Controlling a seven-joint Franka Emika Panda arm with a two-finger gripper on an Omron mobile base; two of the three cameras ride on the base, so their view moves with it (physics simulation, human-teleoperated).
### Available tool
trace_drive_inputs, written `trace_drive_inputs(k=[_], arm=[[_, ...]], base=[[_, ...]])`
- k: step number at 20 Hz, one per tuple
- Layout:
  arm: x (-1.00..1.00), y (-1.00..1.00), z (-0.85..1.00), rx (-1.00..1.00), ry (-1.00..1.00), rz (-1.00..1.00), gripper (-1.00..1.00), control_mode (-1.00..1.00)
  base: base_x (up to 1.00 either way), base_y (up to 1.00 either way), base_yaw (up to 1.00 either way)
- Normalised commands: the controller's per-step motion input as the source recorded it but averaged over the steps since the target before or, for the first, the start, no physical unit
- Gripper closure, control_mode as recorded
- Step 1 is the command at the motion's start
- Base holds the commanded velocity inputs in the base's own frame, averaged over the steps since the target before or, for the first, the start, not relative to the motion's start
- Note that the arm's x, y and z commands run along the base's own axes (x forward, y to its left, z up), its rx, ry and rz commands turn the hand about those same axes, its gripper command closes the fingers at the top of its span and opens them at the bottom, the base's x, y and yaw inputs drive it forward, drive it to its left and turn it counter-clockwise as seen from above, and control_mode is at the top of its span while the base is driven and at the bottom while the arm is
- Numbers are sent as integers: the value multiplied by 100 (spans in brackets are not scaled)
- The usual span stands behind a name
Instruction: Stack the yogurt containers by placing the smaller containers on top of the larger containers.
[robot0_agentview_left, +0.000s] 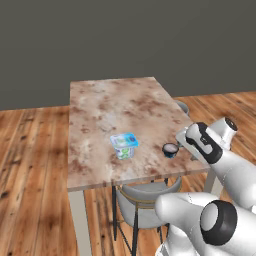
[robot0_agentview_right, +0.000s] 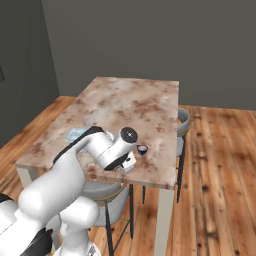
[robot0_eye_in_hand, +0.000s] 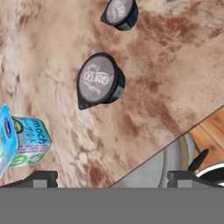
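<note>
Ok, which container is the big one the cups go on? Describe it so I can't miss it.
On the brown marbled table, look near the front edge, left of the dark round cup. The tub stands there alone: squarish, white with blue-green print and a light-blue lid, clearly bigger than the cups.

Three yogurt containers are counted on the brown-and-cream marbled surface (robot0_agentview_left: 100, 115).

Of these, one squarish white tub with a light-blue lid and blue-green markings (robot0_agentview_left: 124, 145) is recorded.

Two small round dark cups with pale foil tops are recorded in the hand view: a nearer dark cup (robot0_eye_in_hand: 99, 80) and a farther dark cup (robot0_eye_in_hand: 120, 13). In the left base view one dark cup (robot0_agentview_left: 170, 149) is counted, and in the right base view one dark cup (robot0_agentview_right: 142, 149); which of the two it is cannot be told.

One surface is counted.

Two grey round-backed chairs are counted: one grey chair at the near edge (robot0_agentview_left: 145, 197) and one grey chair at the right side (robot0_agentview_right: 183, 124).
</note>
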Motion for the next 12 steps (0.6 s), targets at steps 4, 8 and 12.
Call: trace_drive_inputs(k=[4,8,12], arm=[[8,0,-5,0,-2,0,-100,-100],[9,0,-2,1,-1,0,-100,-100],[10,0,-4,0,0,0,-100,-100]], base=[[0,0,0],[0,0,0],[0,0,0]])
